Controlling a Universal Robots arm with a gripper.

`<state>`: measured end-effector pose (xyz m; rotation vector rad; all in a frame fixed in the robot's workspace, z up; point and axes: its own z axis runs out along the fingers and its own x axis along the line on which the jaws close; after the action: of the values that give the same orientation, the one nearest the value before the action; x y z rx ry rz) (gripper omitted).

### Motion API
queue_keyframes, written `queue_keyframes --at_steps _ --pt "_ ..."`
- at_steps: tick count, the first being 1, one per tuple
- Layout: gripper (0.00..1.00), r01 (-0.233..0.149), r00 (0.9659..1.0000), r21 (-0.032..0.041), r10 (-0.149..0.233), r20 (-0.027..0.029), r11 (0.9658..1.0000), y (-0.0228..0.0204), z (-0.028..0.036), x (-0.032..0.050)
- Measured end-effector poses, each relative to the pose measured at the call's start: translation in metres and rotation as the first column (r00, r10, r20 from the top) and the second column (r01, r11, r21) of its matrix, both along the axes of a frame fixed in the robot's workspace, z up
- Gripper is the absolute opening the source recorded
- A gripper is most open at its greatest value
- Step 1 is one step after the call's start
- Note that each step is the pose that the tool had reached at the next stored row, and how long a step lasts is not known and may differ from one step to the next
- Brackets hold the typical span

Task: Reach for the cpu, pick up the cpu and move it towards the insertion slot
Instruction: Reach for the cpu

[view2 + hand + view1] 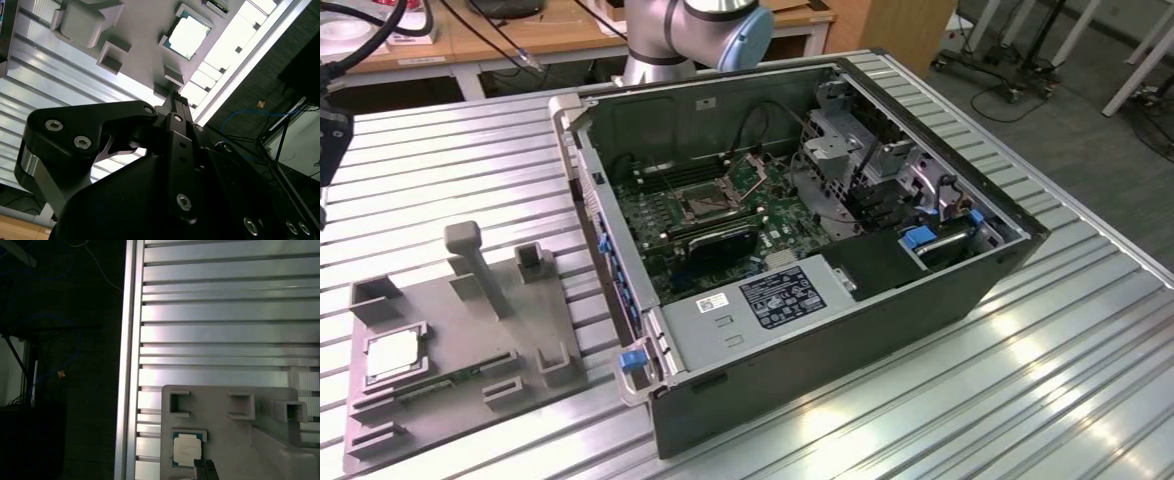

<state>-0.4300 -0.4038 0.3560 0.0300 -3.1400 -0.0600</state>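
The cpu (pixel 394 355) is a small silvery-white square chip lying flat in a recess of the grey fixture (pixel 454 330), at the exterior view's left. Both wrist views show the cpu (pixel 189 36) (pixel 186 448) from above. My gripper (pixel 176 97) (pixel 206 469) hangs above the fixture, apart from the chip and close to it in both wrist views. The insertion slot (pixel 704 203) is a dark square socket with a metal frame on the green motherboard (pixel 720 220) inside the open computer case (pixel 827 260).
The fixture carries tall grey posts (pixel 474 265) and a narrow green board strip (pixel 440 380). The ribbed metal table (pixel 1067 380) ends just beside the fixture, with dark floor and cables beyond its edge (pixel 131 365). The arm's base (pixel 680 35) stands behind the case.
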Motion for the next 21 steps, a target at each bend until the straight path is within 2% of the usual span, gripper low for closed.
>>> queue_keyframes --at_steps 7,9,10,12,15,19,21 --pt "0.11 0.000 1.0000 -0.0001 0.000 0.0000 1.0000 -0.0002 0.0000 -0.0005" --pt "0.24 0.000 1.0000 0.0000 0.000 0.0000 1.0000 -0.0003 0.0000 -0.0007" --pt "0.24 0.000 1.0000 0.0000 0.000 0.0001 1.0000 -0.0003 -0.0001 -0.0007" --pt "0.35 0.000 1.0000 0.0000 0.000 0.0000 1.0000 -0.0004 0.0000 -0.0009" --pt "0.41 0.000 1.0000 0.0000 0.000 0.0001 1.0000 -0.0005 -0.0001 -0.0011" --pt "0.64 0.000 1.0000 0.0000 0.000 0.0001 1.0000 -0.0006 -0.0001 -0.0014" --pt "0.64 0.000 1.0000 0.0000 0.000 0.0000 1.0000 -0.0007 -0.0001 -0.0015"
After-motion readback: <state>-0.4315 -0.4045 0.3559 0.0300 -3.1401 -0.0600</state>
